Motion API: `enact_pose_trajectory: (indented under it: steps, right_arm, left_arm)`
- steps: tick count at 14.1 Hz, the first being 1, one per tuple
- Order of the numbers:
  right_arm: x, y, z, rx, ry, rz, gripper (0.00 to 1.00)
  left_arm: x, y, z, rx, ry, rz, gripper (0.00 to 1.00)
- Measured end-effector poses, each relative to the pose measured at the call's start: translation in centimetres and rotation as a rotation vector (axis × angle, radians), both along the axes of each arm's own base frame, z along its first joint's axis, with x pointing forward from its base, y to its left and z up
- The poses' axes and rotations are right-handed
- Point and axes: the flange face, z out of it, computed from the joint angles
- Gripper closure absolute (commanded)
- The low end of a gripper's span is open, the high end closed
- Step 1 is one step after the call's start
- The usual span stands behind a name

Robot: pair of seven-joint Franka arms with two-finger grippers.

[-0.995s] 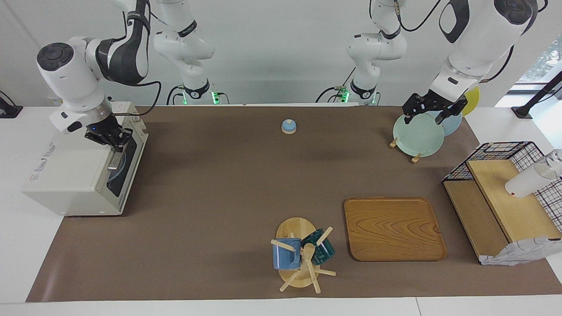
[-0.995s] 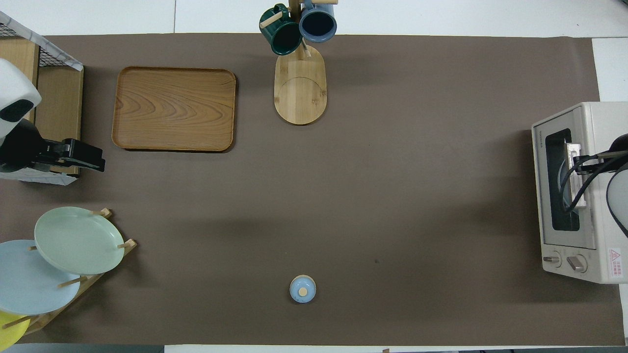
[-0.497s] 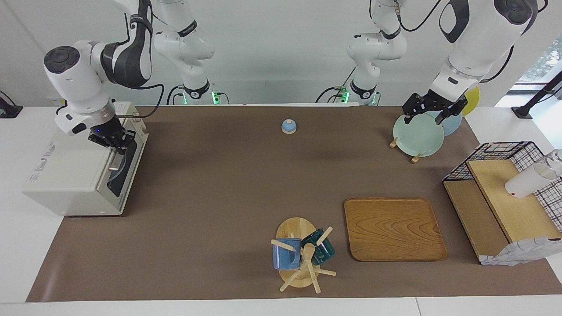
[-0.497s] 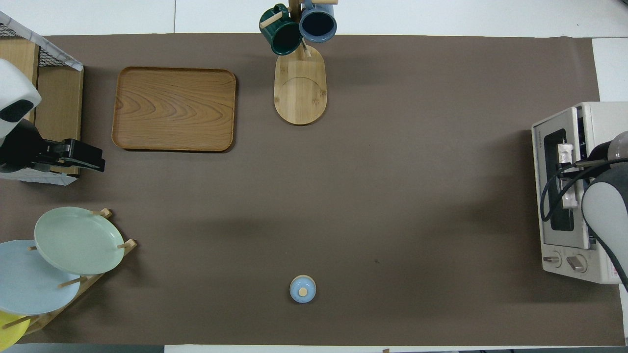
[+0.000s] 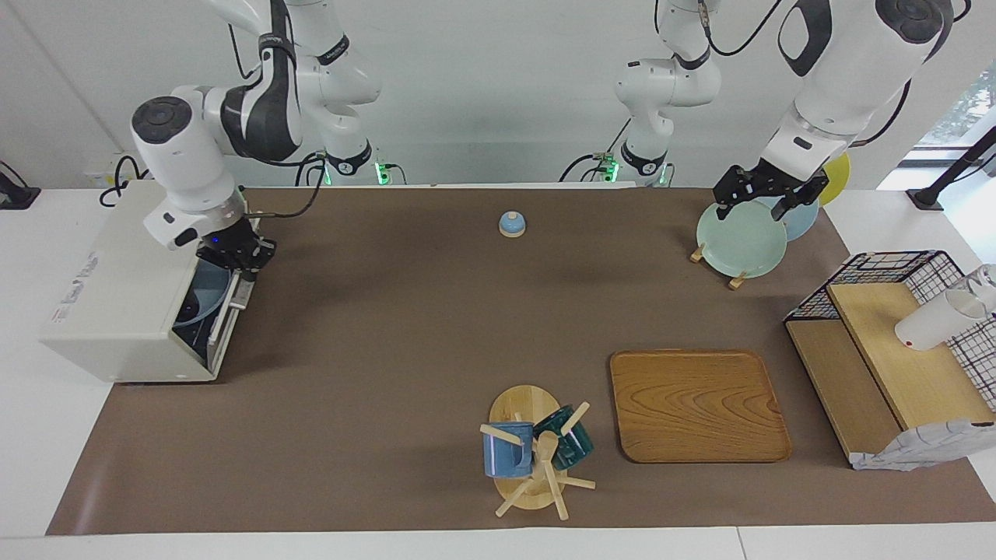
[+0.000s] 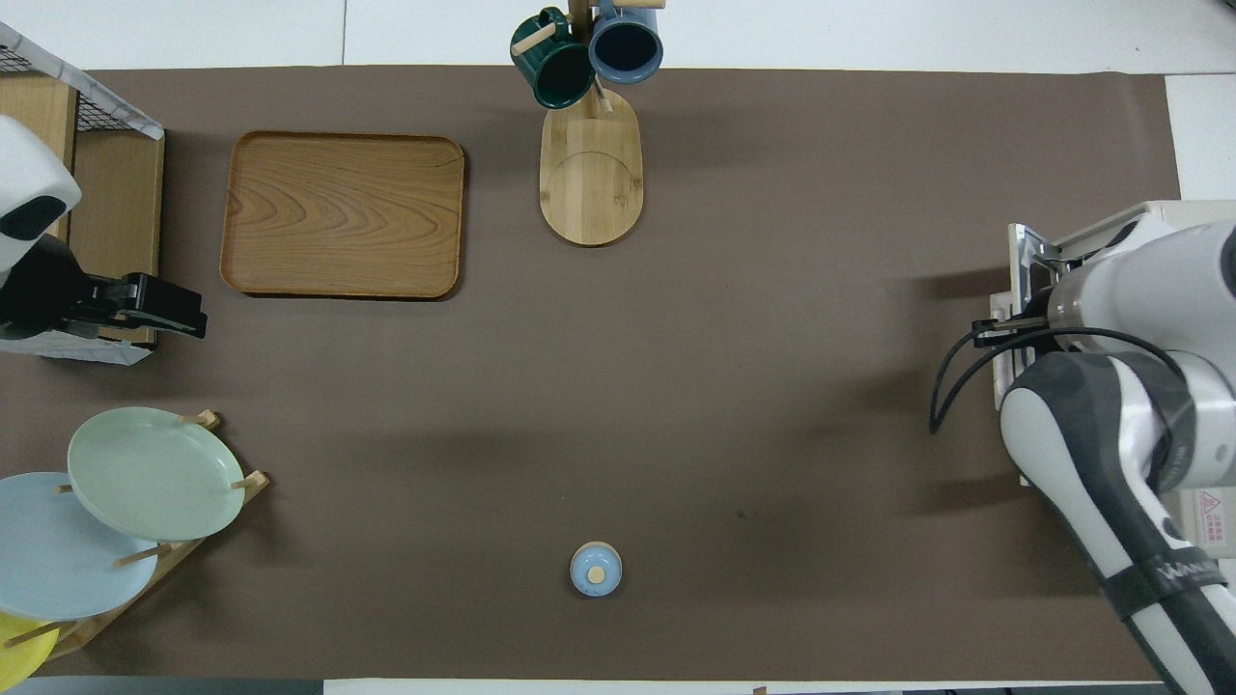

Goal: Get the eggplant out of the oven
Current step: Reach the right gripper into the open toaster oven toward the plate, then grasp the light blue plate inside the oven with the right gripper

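The off-white oven stands at the right arm's end of the table; part of it shows in the overhead view. Its drop-down door hangs partly open. My right gripper is shut on the door's metal handle at its top edge; in the overhead view the arm hides it. A blue plate shows inside the oven. The eggplant is hidden. My left gripper waits open and empty near the plate rack; it also shows in the overhead view.
A plate rack with pale green, blue and yellow plates, a wire shelf, a wooden tray, a mug tree with two mugs and a small blue bell stand on the brown mat.
My right gripper has pulled the oven door handle outward and down, away from the oven body. The door went from shut to partly open. The left arm has not moved.
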Motion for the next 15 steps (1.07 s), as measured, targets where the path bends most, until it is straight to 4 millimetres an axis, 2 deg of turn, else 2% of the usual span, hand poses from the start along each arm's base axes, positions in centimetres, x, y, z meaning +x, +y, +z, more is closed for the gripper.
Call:
enact_pose_trajectory:
  steps: [6, 11, 12, 13, 15]
  right_arm:
    - [0.4, 0.9, -4.2, 0.01, 0.015, -0.019, 1.0]
    - [0.7, 1.9, -4.4, 0.02, 0.008, -0.036, 1.0]
    - [0.8, 2.0, -4.1, 0.02, 0.009, -0.034, 0.83]
    - [1.1, 2.2, -3.4, 0.018, 0.022, -0.033, 0.55]
    - [1.9, 2.6, -0.2, 0.013, 0.064, -0.044, 0.5]
  left_arm:
    - [0.0, 0.0, 0.0, 0.0, 0.0, 0.0, 0.0]
    - [0.0, 0.0, 0.0, 0.0, 0.0, 0.0, 0.0]
    - [0.0, 0.0, 0.0, 0.0, 0.0, 0.0, 0.0]
    - [0.0, 0.0, 0.0, 0.0, 0.0, 0.0, 0.0]
    - [0.0, 0.0, 0.0, 0.0, 0.0, 0.0, 0.0]
